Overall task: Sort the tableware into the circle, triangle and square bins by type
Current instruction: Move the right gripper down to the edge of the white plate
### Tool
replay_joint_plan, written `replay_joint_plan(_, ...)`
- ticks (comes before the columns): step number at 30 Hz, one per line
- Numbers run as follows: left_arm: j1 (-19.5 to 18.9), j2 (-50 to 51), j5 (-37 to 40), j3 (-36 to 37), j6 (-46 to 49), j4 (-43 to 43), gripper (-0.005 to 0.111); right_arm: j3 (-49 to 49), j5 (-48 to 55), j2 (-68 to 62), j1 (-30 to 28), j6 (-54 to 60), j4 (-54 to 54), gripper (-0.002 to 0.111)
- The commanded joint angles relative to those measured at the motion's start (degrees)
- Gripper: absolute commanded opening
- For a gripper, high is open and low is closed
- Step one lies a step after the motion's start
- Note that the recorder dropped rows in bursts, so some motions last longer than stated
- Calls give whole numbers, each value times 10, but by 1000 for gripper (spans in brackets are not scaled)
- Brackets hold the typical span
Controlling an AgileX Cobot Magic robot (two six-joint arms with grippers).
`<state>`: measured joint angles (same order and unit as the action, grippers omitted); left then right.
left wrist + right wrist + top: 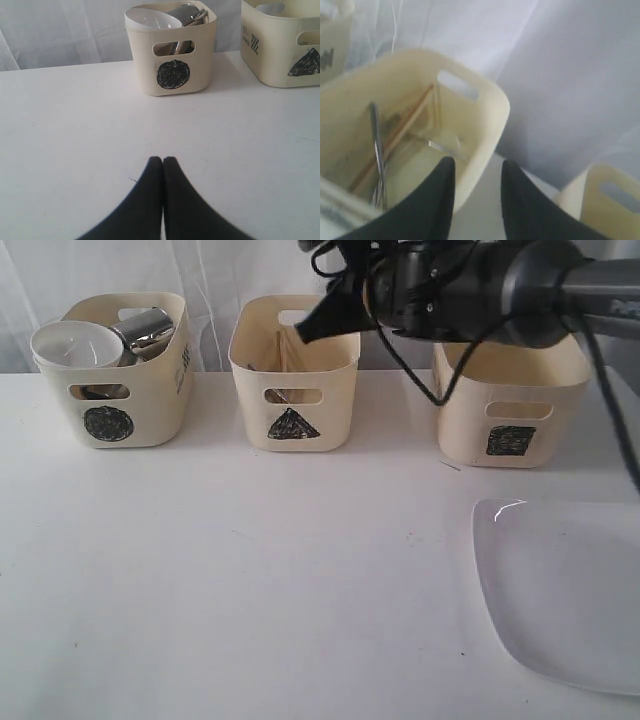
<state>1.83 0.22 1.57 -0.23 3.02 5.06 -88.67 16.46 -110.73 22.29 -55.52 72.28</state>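
The circle bin [122, 380] [172, 55] holds a white bowl [75, 344] [152, 20] and steel mugs [148, 330] [189, 14]. In the triangle bin [294, 375] [422, 135] lie wooden chopsticks [395, 137] and steel cutlery [377, 155]. The square bin [510, 400] stands at the right. A large white squarish plate [565, 590] rests on the table at the front right. My right gripper [312, 325] [477, 165] hangs open and empty over the triangle bin's rim. My left gripper [163, 161] is shut and empty above bare table.
The three cream bins stand in a row along the back of the white table [250, 570], before a white curtain [100, 270]. The right arm [480, 280] reaches across over the square bin.
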Motion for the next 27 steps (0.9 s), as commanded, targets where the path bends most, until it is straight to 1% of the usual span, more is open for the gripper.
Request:
replay_joint_plan(1,2,-2,0,2,1,7,2,108,91,73,25,321,-296,31)
replay_joint_plan(2,2,-2,0,2,1,7,2,127,127,86,31,398,-370,31)
replay_joint_plan(4,2,-2,0,2,1,7,2,158,207,114,45,529,-478,31)
replay_joint_plan(5,2,-2,0,2,1,7,2,176,240,127,54,562,-514,31)
replay_joint_plan(6,2,-2,0,2,1,7,2,196,262,139,62,571,-533,31)
replay_joint_plan(10,2,-2,0,2,1,7,2,271,324,188,106,520,-511,32)
replay_joint_plan(12,2,-2,0,2,1,7,2,302,365,202,130,489,-488,38)
replay_joint_plan(14,2,-2,0,2,1,7,2,334,403,208,158,447,-451,46)
replay_joint_plan(16,2,-2,0,2,1,7,2,365,422,208,185,404,-418,52)
replay_joint_plan(22,2,-2,0,2,1,7,2,442,415,205,243,315,-365,53)
replay_joint_plan(27,2,-2,0,2,1,7,2,482,390,199,260,261,-311,53)
